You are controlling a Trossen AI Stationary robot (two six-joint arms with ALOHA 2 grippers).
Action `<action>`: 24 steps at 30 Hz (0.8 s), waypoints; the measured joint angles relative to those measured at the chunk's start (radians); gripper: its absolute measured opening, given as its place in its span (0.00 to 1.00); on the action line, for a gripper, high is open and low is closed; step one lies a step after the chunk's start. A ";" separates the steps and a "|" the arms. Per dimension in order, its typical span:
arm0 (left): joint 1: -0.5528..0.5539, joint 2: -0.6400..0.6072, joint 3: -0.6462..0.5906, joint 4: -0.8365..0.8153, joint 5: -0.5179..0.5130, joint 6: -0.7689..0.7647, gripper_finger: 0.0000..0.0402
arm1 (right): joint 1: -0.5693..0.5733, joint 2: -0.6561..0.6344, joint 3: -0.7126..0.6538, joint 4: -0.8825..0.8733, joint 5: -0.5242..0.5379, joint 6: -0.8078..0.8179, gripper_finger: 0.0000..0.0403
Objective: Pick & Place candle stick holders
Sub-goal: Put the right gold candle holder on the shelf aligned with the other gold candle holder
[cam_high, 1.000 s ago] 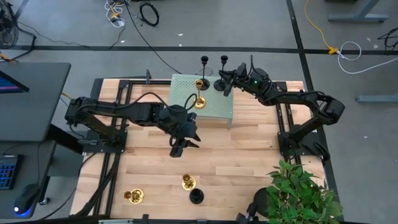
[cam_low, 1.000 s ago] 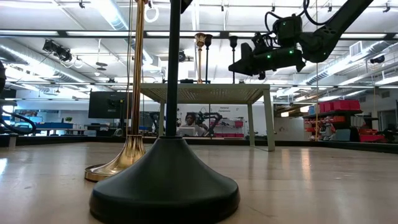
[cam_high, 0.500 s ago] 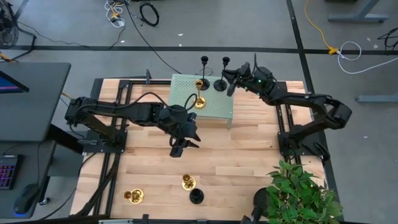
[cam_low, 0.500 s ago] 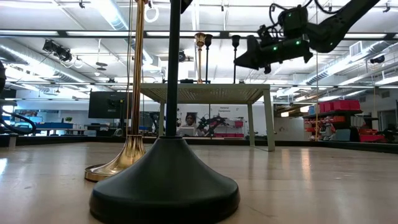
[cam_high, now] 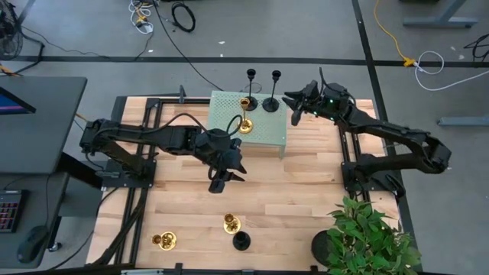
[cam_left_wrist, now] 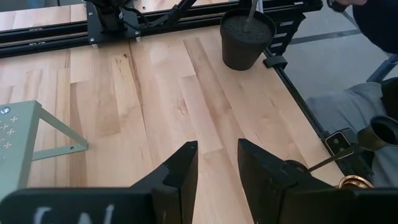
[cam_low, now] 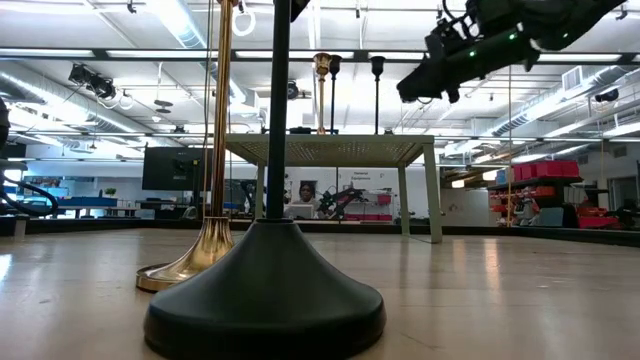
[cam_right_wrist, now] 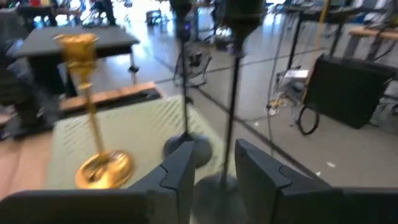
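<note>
No writing reads clearly; potted plant (cam_high: 367, 233) crowds the table's (cam_high: 306, 191) right front corner; pale green stand (cam_high: 260, 134) carries three candle stick holders (cam_high: 271, 103); right gripper (cam_high: 294, 103) beside them and left gripper (cam_high: 221, 177) both gape, empty.

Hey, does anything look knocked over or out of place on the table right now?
Nothing stands out. On the green stand, two black holders and one gold holder stand upright. Near the front edge, two gold holders and a black holder also look upright, waiting.
</note>
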 joint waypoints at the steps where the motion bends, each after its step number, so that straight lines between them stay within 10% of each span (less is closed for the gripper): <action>1: 0.000 0.000 0.000 0.000 0.000 0.000 0.29 | 0.010 -0.018 0.000 -0.034 -0.002 -0.003 0.29; 24: -0.078 0.000 0.000 -0.118 0.128 0.045 0.29 | 0.489 -0.205 -0.031 -0.242 -0.302 0.133 0.31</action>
